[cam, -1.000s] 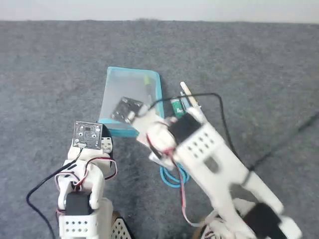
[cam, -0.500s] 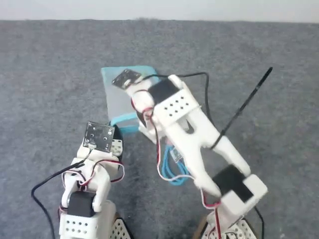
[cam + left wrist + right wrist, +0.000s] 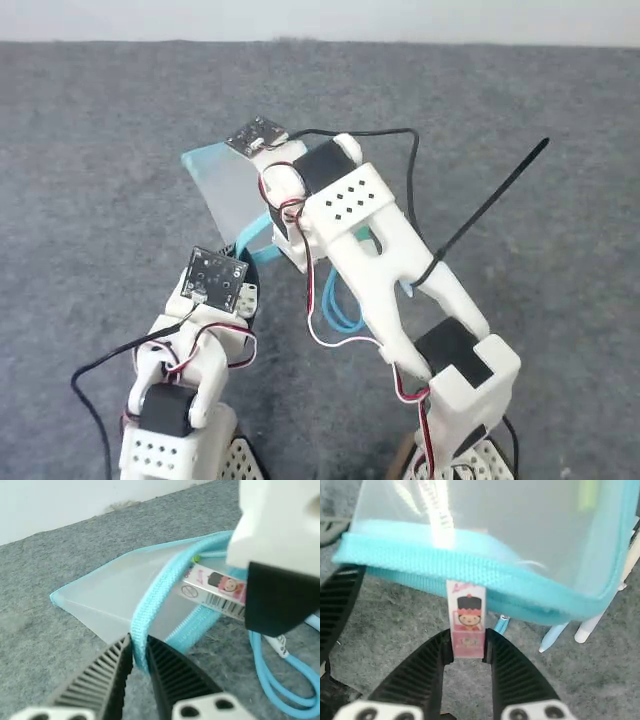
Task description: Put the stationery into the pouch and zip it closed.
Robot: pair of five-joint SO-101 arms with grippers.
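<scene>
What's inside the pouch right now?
Through the clear wall of the pouch: a pale stick-like shape and something green. The pink eraser in the right gripper sits at the mouth, its far end hidden behind the blue trim.

**Gray mat, white wall, blue cord**

The table has a gray fuzzy mat [image 3: 100, 130] on it. It goes side to side & all the way to the back. At the back edge there's a plain white wall [image 3: 320, 18]. A thin blue cord [image 3: 338, 305] lies on the mat in loops, approx. in the middle, partly hidden. Up close it has a small white tag [image 3: 278, 644] w/ tiny dark marks, too small to read.
</scene>
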